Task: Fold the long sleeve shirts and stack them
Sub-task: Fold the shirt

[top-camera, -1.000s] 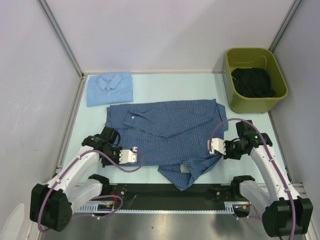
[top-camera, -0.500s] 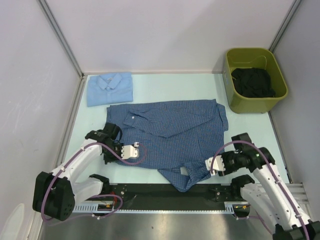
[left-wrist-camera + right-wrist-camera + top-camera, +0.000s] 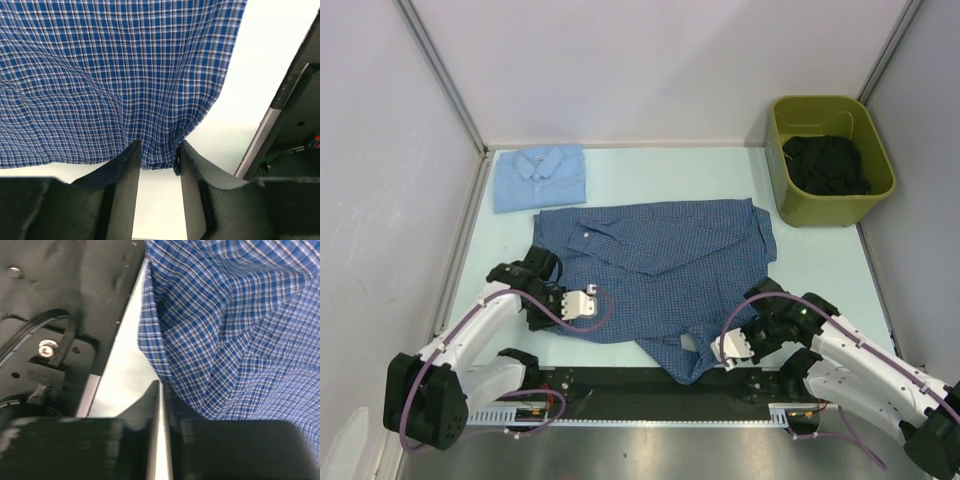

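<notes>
Currently the checked shirt (image 3: 665, 275) lies spread and rumpled mid-worktop (image 3: 650, 170), soft woven cloth, fine blue-white check. Left hand (image 3: 158, 165) pinches its near-left hem, cloth bunched between narrow fingers (image 3: 127, 175). Right hand (image 3: 730, 345) sits at the near-right hem; grip state I cannot tell. Pale blue shirt (image 3: 539, 177) folded square, far-left corner. Olive bin (image 3: 830, 160) holds dark cloth.

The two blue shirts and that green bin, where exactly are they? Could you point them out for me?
checked blue shirt (image 3: 670, 265): top external view, middle of its spread body.
pale blue shirt (image 3: 540, 178): top external view, centre of the folded front.
green bin (image 3: 825, 208): top external view, its near wall.
</notes>
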`<action>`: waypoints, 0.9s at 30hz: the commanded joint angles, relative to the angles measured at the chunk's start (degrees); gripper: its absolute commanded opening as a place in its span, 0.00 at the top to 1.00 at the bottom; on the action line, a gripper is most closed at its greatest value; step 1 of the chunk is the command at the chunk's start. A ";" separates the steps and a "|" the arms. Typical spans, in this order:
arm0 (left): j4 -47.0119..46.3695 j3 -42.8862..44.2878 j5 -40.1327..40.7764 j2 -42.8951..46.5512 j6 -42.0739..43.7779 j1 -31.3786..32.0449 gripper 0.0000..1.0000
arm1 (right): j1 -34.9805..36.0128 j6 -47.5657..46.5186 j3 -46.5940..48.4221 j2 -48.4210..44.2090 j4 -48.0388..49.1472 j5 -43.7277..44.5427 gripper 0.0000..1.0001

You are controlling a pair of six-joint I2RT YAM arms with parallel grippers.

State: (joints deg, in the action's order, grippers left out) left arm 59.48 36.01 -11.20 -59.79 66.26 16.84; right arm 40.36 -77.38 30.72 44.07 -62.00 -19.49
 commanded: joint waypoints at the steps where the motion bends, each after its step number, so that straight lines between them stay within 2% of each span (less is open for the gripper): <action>1: 3.44 1.26 -2.51 2.66 2.91 0.56 0.57 | 0.51 3.82 0.66 0.31 3.28 2.43 0.98; 4: 3.80 -0.67 -1.02 2.83 3.00 4.16 0.54 | 0.51 4.17 0.74 -0.22 3.90 3.05 1.00; 10: 3.97 -0.59 -0.14 1.87 2.12 7.50 0.48 | 0.42 5.75 1.27 0.57 4.43 3.49 1.00; 21: 8.98 3.09 3.91 -6.02 3.62 14.88 0.48 | -0.72 6.19 1.97 0.83 4.25 4.37 1.00; 24: 9.77 3.98 4.43 -9.72 -0.51 18.38 0.41 | -1.07 6.46 2.41 1.54 4.25 4.28 1.00; 25: 9.69 4.15 4.70 -11.38 -0.78 19.19 0.33 | -1.16 6.72 2.50 1.89 4.34 4.28 1.00; 27: 7.68 3.90 7.84 -11.84 -3.93 22.25 0.32 | -1.68 6.90 2.68 2.16 4.43 4.19 1.00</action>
State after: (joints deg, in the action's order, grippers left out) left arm 67.02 38.22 -7.03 -69.89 66.65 34.65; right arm 39.42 -71.50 31.00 45.74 -58.33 -15.62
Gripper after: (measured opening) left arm 0.672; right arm 0.009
